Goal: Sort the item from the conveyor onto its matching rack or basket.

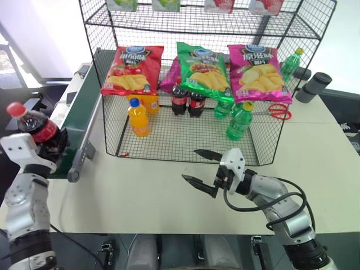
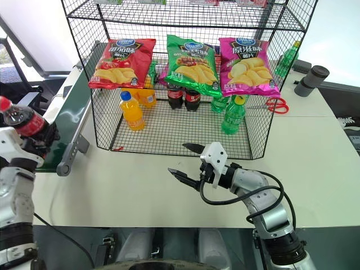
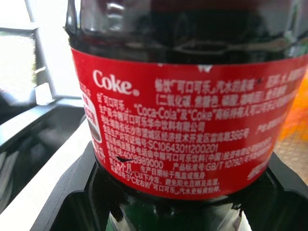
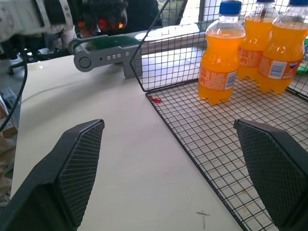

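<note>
The item, a small cola bottle (image 1: 35, 125) with a red cap and red label, is held upright at the far left, beside the near end of the dark green conveyor (image 1: 79, 124). My left gripper (image 1: 49, 145) is shut on its lower body; in the left wrist view the red label (image 3: 183, 125) sits between the black fingers. My right gripper (image 1: 190, 164) is open and holds nothing, low over the white table in front of the black wire rack (image 1: 180, 139). Its fingers (image 4: 79, 159) point toward the rack's front left corner.
On the rack floor stand orange bottles (image 1: 138, 118), two cola bottles (image 1: 188, 101) and green bottles (image 1: 239, 121), with three crisp bags (image 1: 203, 70) leaning above them. Red scissors (image 1: 278, 111) lie at the right. Dark cylinders (image 1: 315, 87) stand at the back right.
</note>
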